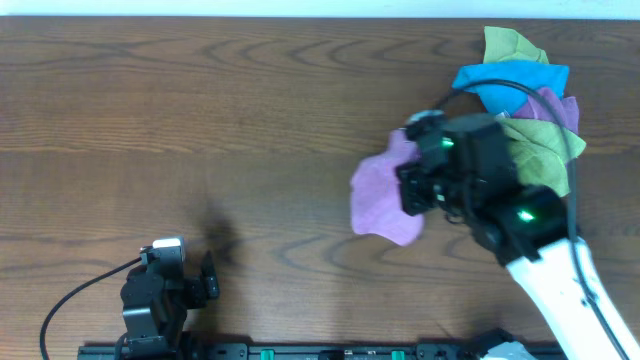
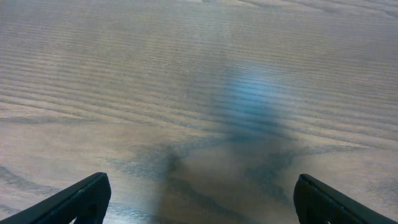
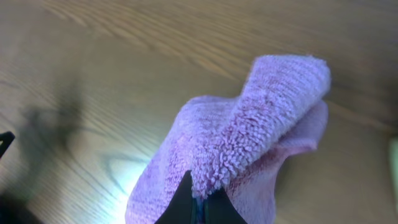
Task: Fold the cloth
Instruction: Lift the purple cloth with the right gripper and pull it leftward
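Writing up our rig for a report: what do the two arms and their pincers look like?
Left arm is all black with a silver camera and a looping black cable. Right arm has a white forearm, black head, green lights. Left pincer is black too.

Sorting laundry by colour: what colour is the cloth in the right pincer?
The cloth is plain lilac-purple; it shows best in the right wrist view, gripped by the right pincer.
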Motion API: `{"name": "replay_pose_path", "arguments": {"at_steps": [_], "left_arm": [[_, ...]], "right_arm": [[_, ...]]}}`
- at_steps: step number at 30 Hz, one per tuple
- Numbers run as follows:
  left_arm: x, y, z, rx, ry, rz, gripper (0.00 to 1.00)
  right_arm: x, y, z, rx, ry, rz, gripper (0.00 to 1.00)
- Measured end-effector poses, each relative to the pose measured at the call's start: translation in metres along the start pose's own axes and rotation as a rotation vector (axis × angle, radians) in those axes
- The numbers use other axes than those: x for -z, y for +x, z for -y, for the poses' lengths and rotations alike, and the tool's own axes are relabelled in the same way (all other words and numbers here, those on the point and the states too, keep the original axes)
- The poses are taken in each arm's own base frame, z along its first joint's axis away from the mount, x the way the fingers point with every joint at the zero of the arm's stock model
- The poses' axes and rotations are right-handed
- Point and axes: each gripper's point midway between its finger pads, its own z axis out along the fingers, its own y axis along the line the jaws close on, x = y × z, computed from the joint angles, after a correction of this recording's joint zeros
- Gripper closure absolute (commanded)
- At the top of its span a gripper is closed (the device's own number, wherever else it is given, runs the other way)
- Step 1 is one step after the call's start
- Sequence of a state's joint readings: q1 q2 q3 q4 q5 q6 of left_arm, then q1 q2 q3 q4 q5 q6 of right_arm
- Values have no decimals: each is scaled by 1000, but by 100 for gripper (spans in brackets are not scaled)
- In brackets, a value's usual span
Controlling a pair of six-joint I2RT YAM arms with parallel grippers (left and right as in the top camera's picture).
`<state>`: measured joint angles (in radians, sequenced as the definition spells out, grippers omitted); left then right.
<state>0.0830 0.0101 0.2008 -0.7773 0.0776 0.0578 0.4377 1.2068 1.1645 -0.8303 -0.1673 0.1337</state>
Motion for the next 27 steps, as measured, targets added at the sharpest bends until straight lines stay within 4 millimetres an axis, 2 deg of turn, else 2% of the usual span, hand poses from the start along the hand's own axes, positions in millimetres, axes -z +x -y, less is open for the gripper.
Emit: {"name": "replay_pose_path", "arguments": {"at_steps": [4, 5, 7, 8, 10, 12, 13, 16, 19, 22, 24, 27], "left_arm": [[0, 0, 0, 0, 0, 0, 5], [0, 0, 0, 0, 0, 0, 5], [0, 0, 0, 0, 0, 0, 5], [0, 0, 0, 0, 0, 0, 5], [0, 0, 0, 0, 0, 0, 5], [0, 0, 0, 0, 0, 0, 5], [0, 0, 0, 0, 0, 0, 5], [0, 0, 0, 0, 0, 0, 5], [0, 0, 0, 0, 0, 0, 5], [0, 0, 0, 0, 0, 0, 5], [0, 0, 0, 0, 0, 0, 5], [0, 0, 0, 0, 0, 0, 5]], "right_arm": [[-40, -17, -28, 54, -72, 22, 98], [-50, -24, -33, 64, -87, 40, 91], [-71, -43, -41, 67, -112, 96, 22], [-84, -49, -42, 65, -117, 105, 1], [-106, -50, -40, 56, -109, 73, 1], [-128, -42, -36, 43, -94, -2, 1], [-133, -39, -34, 38, -90, -21, 1], [-136, -34, -31, 33, -75, -49, 1], [-129, -36, -27, 30, -50, -51, 1], [-126, -30, -20, 28, -24, -83, 1], [-128, -28, -14, 35, -5, -91, 1], [-138, -36, -5, 66, 27, -62, 4]]}}
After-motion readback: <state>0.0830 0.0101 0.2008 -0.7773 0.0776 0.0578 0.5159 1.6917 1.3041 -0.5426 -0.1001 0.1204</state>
